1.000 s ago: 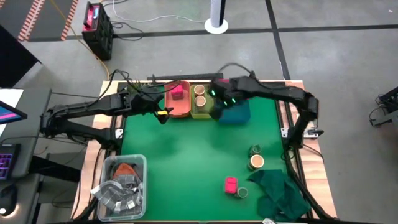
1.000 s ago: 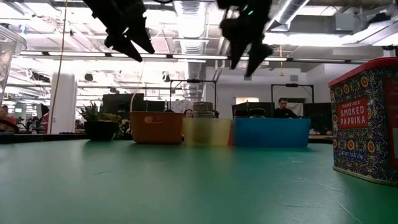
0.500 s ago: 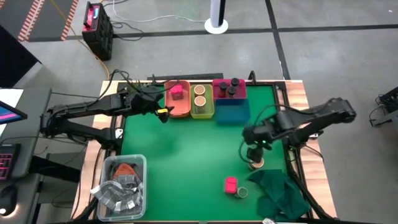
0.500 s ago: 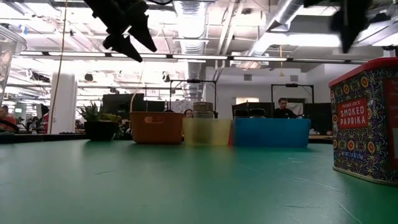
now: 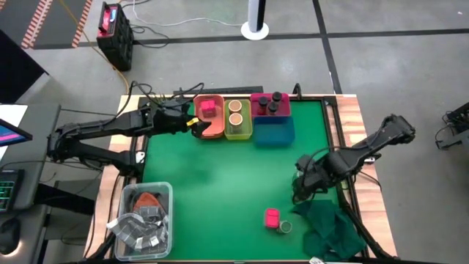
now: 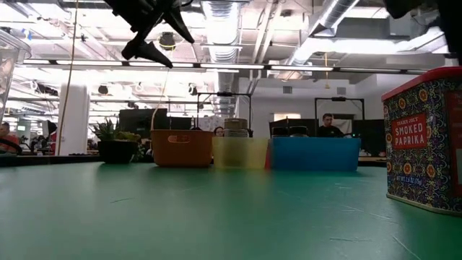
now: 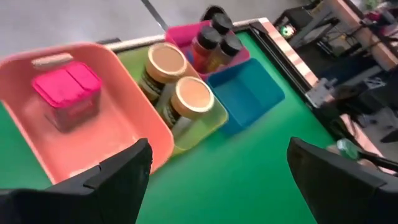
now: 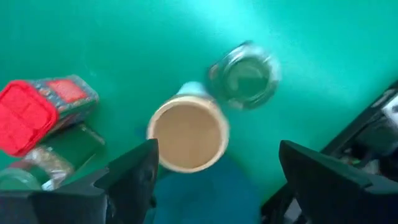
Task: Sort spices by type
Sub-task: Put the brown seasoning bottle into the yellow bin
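My right gripper (image 5: 303, 186) hangs open over the table's near right, pointing down, touching nothing. Below it stand a tan-topped jar (image 8: 188, 135) and a green-capped jar (image 8: 244, 76), both upright on the green mat. A pink box (image 5: 272, 217) and another green-capped jar (image 5: 286, 227) sit nearer the front edge. My left gripper (image 5: 195, 125) is open and empty, held above the table beside the orange bin (image 5: 212, 130). That bin holds a pink box (image 7: 65, 87). The yellow-green bin holds two tan-topped jars (image 7: 179, 78), and the pink bin holds dark-capped jars (image 7: 214, 38).
A blue bin (image 5: 275, 133) stands in front of the pink bin. A dark green cloth (image 5: 331, 227) lies crumpled at the near right corner. A clear tub (image 5: 144, 220) of odds and ends sits at the near left. The mat's middle (image 5: 220, 176) is bare.
My right gripper has swung from above the bins at the far edge toward the table's near right, ending over the tan-topped and green-capped jars and turning as it went. My left gripper has rolled about its own line while staying in place.
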`<state>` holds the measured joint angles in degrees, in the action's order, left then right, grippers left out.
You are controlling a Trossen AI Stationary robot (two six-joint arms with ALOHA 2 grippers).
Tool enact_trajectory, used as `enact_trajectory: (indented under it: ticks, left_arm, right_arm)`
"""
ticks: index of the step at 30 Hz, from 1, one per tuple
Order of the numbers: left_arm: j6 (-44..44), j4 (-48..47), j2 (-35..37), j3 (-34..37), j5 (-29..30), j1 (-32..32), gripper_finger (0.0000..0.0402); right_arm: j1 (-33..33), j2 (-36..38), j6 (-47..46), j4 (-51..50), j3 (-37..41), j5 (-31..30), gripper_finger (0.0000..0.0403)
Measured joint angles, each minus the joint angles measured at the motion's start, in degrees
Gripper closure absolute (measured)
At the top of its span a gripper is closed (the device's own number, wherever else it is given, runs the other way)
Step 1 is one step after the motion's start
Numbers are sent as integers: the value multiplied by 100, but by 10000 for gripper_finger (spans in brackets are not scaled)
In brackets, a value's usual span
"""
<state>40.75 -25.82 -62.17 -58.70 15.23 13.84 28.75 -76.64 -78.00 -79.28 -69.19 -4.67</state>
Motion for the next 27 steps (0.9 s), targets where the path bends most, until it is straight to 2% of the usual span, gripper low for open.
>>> enact_trajectory:
  ticks: [11, 17, 21, 27]
  left_arm:
    - [-2, -16, 0, 0, -355, -6, 45]
    - [-233, -49, 0, 0, -691, -6, 45]
    - [-372, -55, 0, 0, -904, -6, 45]
    - [-494, -202, 0, 0, -947, -6, 45]
  right_arm:
    - [280, -341, -706, 760, -2, 44, 26]
    - [280, -563, -903, 433, -4, 193, 16]
    - [277, -611, -906, 647, -4, 202, 8]
    - [210, -699, -912, 604, -4, 246, 4]
